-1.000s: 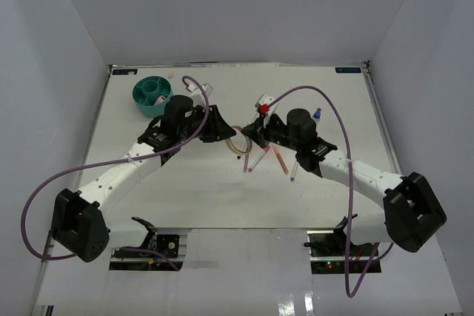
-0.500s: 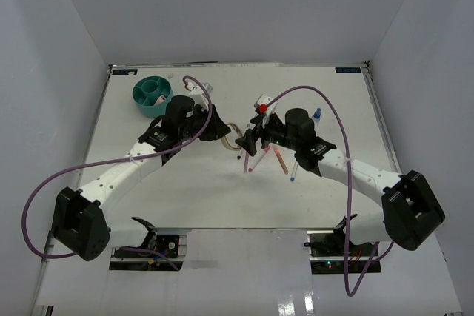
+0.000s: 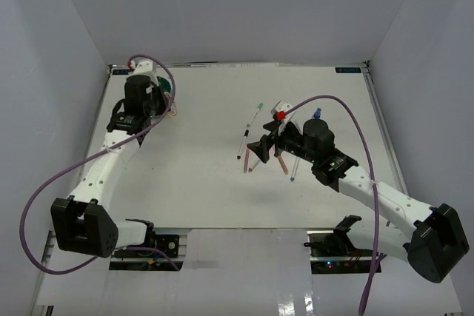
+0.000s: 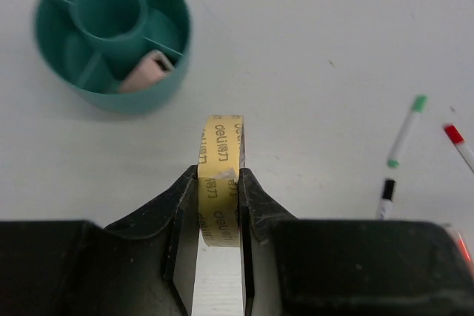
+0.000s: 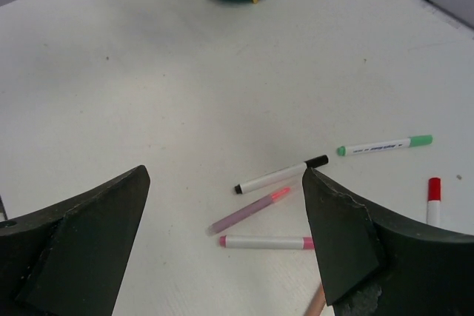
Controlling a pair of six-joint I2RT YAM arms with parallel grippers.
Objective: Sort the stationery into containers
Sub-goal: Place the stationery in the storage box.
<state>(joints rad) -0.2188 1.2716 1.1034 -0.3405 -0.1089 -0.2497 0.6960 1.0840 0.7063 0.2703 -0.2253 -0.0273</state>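
The left end effector is closed narrowly on the cream tape roll, which stands on edge between the two fingers, its printed band facing the wrist camera. The roll does not touch the desk. It hangs just beside the teal organizer, on the near side of it in the left wrist view and not over any compartment. The organizer stands upright at the far left of the desk, and a pale pinkish piece leans in one of its outer compartments. The right end effector is spread wide and grips nothing. It hangs above the loose markers near the middle of the desk. Below it lie the black-capped marker, a purplish marker and a pink-capped marker, close together. The green-capped marker and red-capped marker lie farther off. A small blue-capped bottle stands near the right arm.
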